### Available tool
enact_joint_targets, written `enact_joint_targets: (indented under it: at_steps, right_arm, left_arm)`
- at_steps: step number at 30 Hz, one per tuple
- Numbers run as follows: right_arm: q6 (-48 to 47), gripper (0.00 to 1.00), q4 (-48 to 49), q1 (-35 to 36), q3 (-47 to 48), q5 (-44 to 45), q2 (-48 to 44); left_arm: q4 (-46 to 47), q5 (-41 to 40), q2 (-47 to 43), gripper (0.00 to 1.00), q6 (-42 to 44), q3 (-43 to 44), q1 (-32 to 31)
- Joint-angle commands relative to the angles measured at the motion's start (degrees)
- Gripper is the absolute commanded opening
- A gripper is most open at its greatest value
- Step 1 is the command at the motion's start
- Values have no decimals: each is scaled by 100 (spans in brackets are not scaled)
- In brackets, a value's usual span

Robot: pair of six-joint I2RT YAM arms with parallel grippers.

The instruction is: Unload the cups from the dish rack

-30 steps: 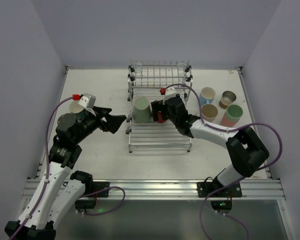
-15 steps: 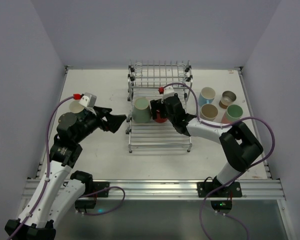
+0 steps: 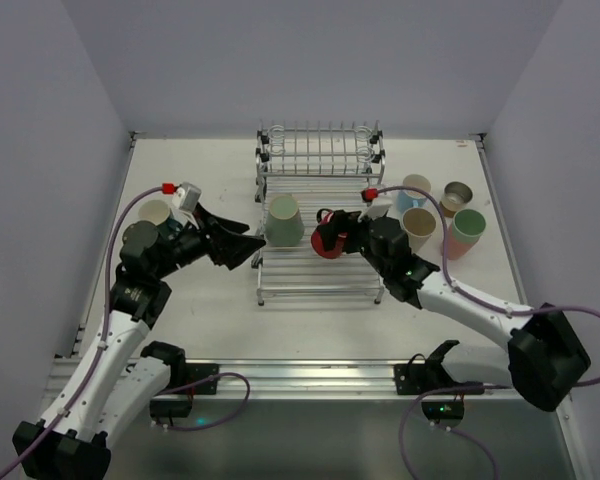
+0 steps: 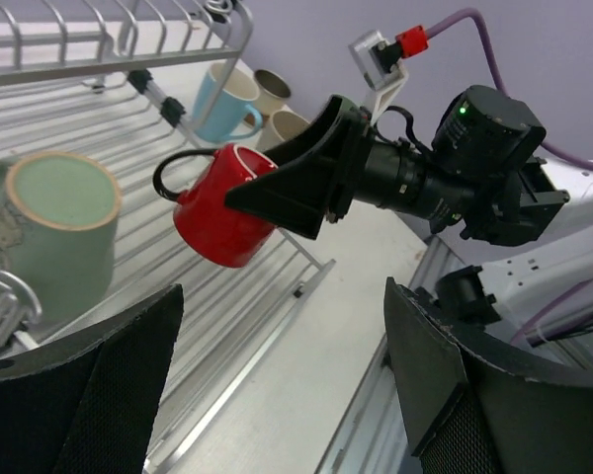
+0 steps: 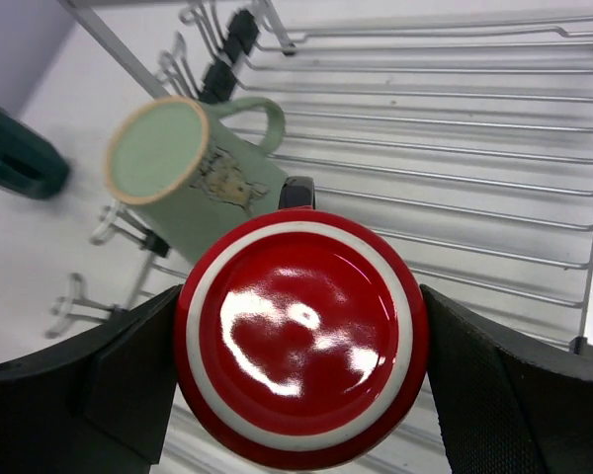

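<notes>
The chrome dish rack (image 3: 320,275) stands mid-table, its upper shelf empty. A sage green cup (image 3: 283,220) sits upside down on the lower tray's left side. My right gripper (image 3: 332,240) is shut on the red mug (image 3: 326,240) and holds it tilted just above the tray's right half. The right wrist view shows the mug's base (image 5: 301,341) between the fingers (image 5: 128,380), over the slats (image 5: 474,197), with the green cup (image 5: 183,183) behind. My left gripper (image 3: 248,248) is open and empty just left of the rack. Its wrist view shows the red mug (image 4: 222,207) and green cup (image 4: 59,232).
Right of the rack stand a light blue cup (image 3: 415,190), a tan cup (image 3: 418,222), a brown cup (image 3: 457,195) and a mint green cup (image 3: 467,225) with pink beside it. A dark teal cup (image 5: 15,158) with a beige top stands far left of the rack.
My right gripper has lifted the red mug off the tray and drawn it back to the right. My left gripper has edged closer to the rack's left side.
</notes>
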Motion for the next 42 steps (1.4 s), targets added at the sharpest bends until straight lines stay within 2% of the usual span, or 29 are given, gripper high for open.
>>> enact_joint_targets:
  at_steps: [1,7,14,18,24,29,32,38,39,41,42]
  right_arm:
    - [1194,35,588,20,-66,-180,-876]
    - [2162,33,640,20,-207,-374,-1652]
    - [3157,33,1423,11,-576,-946,-2144]
    - [3429,33,1599,20,-699,-1104,-2303]
    - [3956,33,2468,11,-980,-1639,-2101]
    - [4352,33,3267,11,-1121,-2052,-1531]
    - [4519,33,3568,11,-1148,-2185,-1293]
    - [4853,34,4104,20,-1271,-2360,-1020]
    - [4915,34,4156,29,-1288,-2387,-968]
    - [4968,35,4332,20,-1358,-2440,-941]
    - [4977,38,4341,29,-1376,-2449,-958]
  left_arm:
    - [913,753,21,85,-1006,-191,-97]
    - [1010,613,117,85,-1516,-262,-580]
    - [1415,-272,574,84,-1833,-420,-1783]
    - [1607,-644,714,83,-1833,-376,-2030]
    - [2152,-873,1180,82,-1859,-411,-2189]
    - [2935,-784,1488,79,-2106,-517,-2294]
    - [3145,-995,1401,70,-2106,-604,-2303]
    - [3436,-1391,1269,46,-2044,-684,-2321]
    - [3480,-1409,1277,31,-2079,-710,-2321]
    - [3568,-1470,1260,10,-2071,-719,-2330]
    - [3568,-1531,1208,0,-2044,-736,-2338]
